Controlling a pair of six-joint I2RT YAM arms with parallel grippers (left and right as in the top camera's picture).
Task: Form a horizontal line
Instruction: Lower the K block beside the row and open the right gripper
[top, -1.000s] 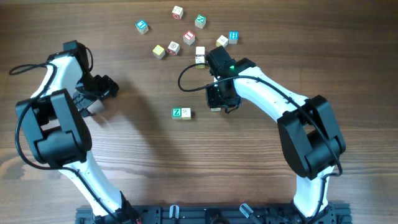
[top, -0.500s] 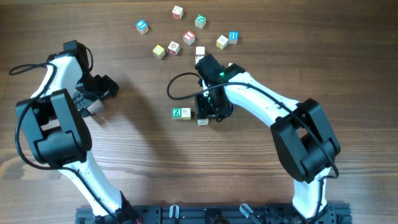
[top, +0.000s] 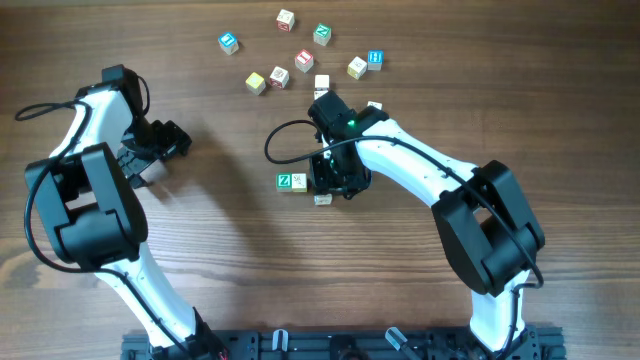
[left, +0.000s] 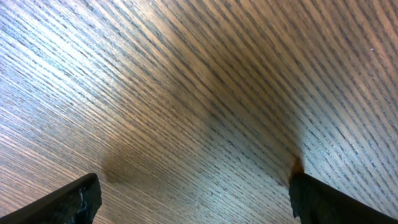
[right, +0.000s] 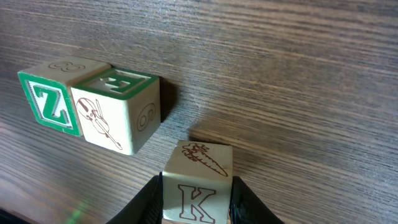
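A third cube (right: 198, 180) is just right of the two-cube horizontal line (top: 292, 181), loose cubes (top: 304, 60) well behind.

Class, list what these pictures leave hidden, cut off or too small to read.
- Overhead: the right end effector covers most of the K cube.
- Right wrist: the bottom edge cuts off the K cube's lower part.
- Overhead: the loose cubes have faces too small to read.

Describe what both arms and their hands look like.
The left arm and right arm have white shells with bulky black joint housings. Thin black cables loop off each wrist. A small green light glows on the right wrist. The left hand and right hand are black.
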